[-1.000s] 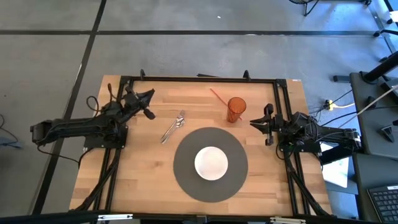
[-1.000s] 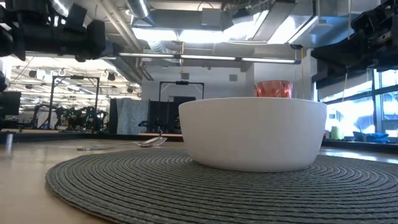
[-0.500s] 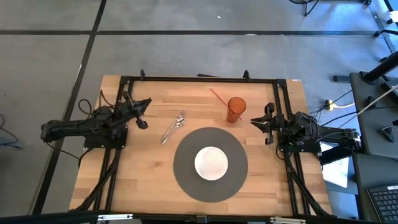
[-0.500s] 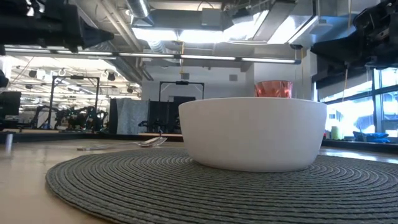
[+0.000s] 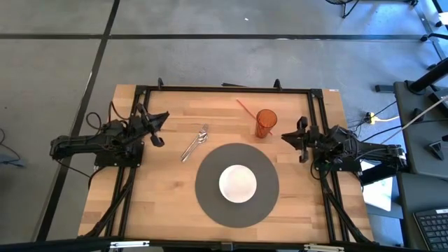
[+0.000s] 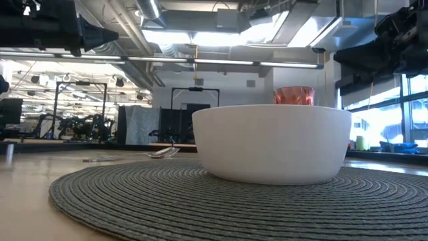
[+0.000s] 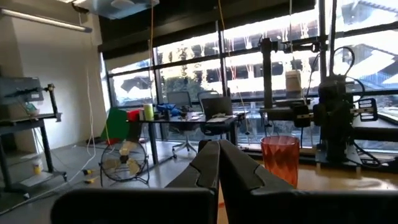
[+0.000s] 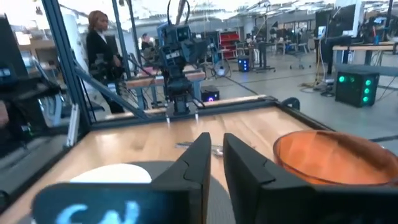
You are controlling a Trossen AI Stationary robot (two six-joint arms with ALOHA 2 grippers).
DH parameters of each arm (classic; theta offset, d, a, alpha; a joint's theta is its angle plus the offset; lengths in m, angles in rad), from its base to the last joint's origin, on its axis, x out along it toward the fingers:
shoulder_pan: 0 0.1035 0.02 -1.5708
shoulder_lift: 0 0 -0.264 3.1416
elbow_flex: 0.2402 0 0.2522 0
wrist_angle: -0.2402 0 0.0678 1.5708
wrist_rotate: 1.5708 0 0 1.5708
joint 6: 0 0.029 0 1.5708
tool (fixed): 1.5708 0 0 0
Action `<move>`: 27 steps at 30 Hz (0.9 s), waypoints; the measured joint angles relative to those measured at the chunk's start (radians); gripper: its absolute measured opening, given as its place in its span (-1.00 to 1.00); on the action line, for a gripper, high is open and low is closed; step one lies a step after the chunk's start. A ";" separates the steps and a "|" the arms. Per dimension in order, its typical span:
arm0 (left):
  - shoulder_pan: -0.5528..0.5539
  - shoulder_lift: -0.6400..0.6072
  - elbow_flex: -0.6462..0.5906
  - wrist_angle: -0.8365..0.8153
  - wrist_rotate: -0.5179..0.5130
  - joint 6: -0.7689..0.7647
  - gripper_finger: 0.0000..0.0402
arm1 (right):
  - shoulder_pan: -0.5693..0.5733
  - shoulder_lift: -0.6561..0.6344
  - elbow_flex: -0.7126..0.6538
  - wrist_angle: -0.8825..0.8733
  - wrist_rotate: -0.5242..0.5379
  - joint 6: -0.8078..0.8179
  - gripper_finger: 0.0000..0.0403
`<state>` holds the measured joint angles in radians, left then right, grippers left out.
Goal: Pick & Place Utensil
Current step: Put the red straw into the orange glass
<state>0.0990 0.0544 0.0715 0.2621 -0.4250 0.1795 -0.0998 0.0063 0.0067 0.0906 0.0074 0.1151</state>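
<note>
The left hand (image 5: 155,128) hangs at the table's (image 5: 161,203) left edge, fingers pressed together, holding nothing. The utensil (image 5: 195,143) lies diagonally on the wood between that hand and the grey placemat (image 5: 210,196), its head toward the far side. The right hand (image 5: 292,138) waits closed and empty beside the orange cup (image 5: 265,124).

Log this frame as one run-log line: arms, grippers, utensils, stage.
left gripper: shut, empty, at left edge | right gripper: near-shut, empty, at right edge | utensils: on table, untouched | bowl: on placemat | stage: pick not done
</note>
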 joint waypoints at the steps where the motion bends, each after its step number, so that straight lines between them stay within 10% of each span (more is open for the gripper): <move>1: 0.000 0.000 0.000 0.000 0.000 -0.013 -0.98 | 0.000 0.000 0.000 0.008 0.000 0.001 -0.85; 13: 0.001 0.000 0.000 0.052 -0.107 -0.018 -0.97 | 0.000 0.158 0.244 -0.021 0.073 -0.099 -0.98; 22: 0.001 0.000 0.000 0.024 -0.107 -0.016 -0.98 | -0.035 0.768 0.798 -0.340 0.422 -0.141 -0.99; 27: 0.001 0.001 0.000 0.022 -0.108 -0.001 -0.98 | -0.129 1.158 1.184 -0.643 0.326 -0.117 -0.99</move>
<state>0.1001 0.0551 0.0715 0.2840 -0.5327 0.1783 -0.2283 1.1640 1.1907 -0.5528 0.3336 -0.0024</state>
